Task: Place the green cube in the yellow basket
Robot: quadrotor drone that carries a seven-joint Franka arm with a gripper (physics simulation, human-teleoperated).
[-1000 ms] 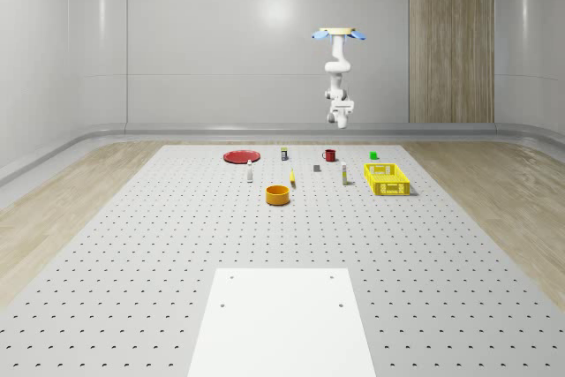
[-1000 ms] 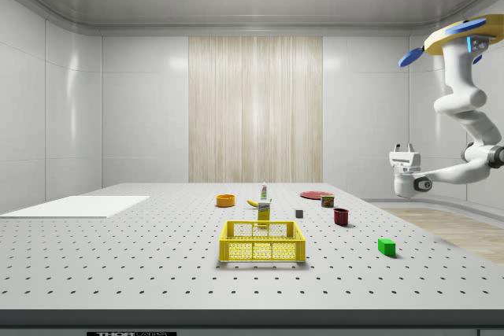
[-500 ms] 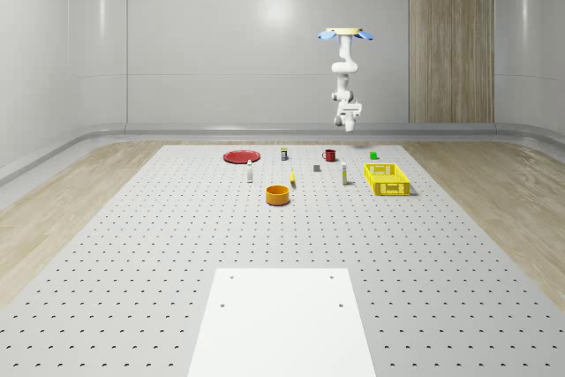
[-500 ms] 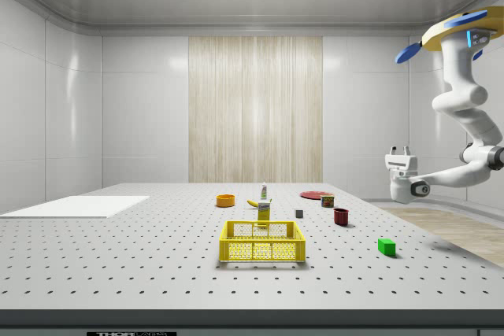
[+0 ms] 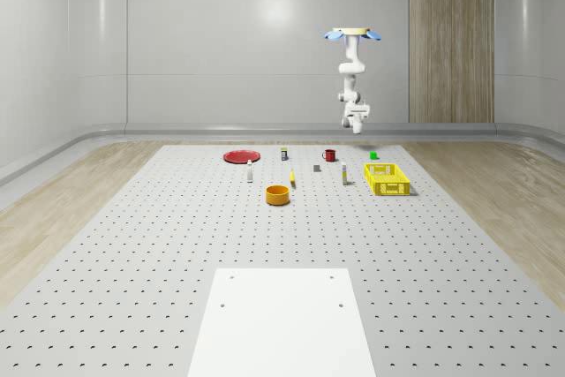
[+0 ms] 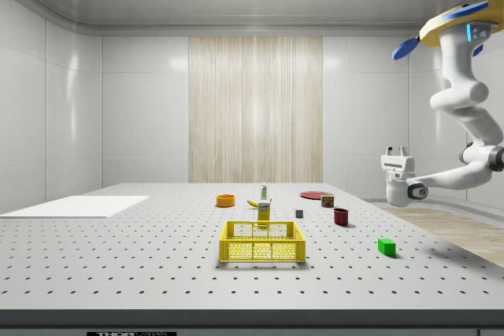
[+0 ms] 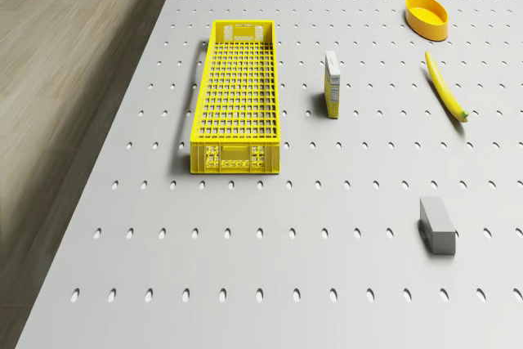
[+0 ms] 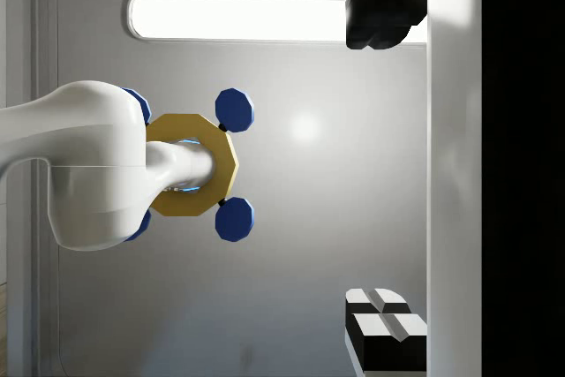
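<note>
Small, rigid, probably light green cube beside yellow basket: best pinched across two flat opposite faces by gripper, fingers spread apart, high above worktop.

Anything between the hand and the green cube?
No. In the side view the hand hangs in open air above the green cube; only bare table surrounds it.

table: matt grey perforated metal | yellow basket: plastic lattice, slight sheen | green cube: smooth, plain | arm: glossy white casing | floor strip: wood grain | orange bowl: glossy
</note>
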